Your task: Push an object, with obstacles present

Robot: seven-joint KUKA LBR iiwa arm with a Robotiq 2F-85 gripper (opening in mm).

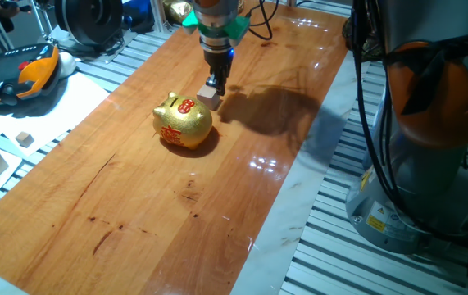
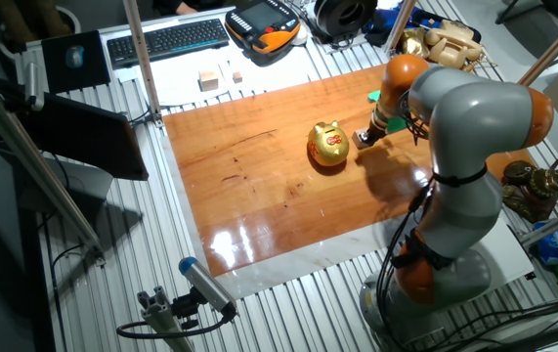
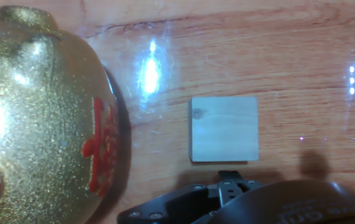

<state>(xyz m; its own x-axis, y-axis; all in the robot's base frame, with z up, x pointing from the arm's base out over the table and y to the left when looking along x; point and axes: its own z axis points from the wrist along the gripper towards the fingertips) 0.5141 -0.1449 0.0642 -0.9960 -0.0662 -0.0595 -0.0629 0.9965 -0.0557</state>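
Wooden cube (image 3: 224, 129): small, pale beige, plain-faced; flat on the worktop toward the far end in one fixed view, roughly midway between the two long edges.
Golden piggy bank (image 1: 183, 120): shiny, round-bodied, red markings on back and side; just beside the cube, a narrow strip of bare wood between them in the hand view; far bigger than the cube, so an obstacle to steer round.
Gripper (image 1: 216, 84): pointing straight down, tips low at the cube's side toward the robot's base, the pig off to one side; touching or just short of contact, cannot tell which.
Pincer state: fingers seemingly drawn close into one narrow tip in one fixed view, gap not visible; fully closed.
Reason for placement: low behind one face, apparently to shove rather than lift.
Worktop (image 1: 135, 221): glossy reddish wood with glare spots; long bare stretch toward the near end.
Risk, as a judgement: pig close alongside, so a push angled toward it likely to jam the cube against its body.
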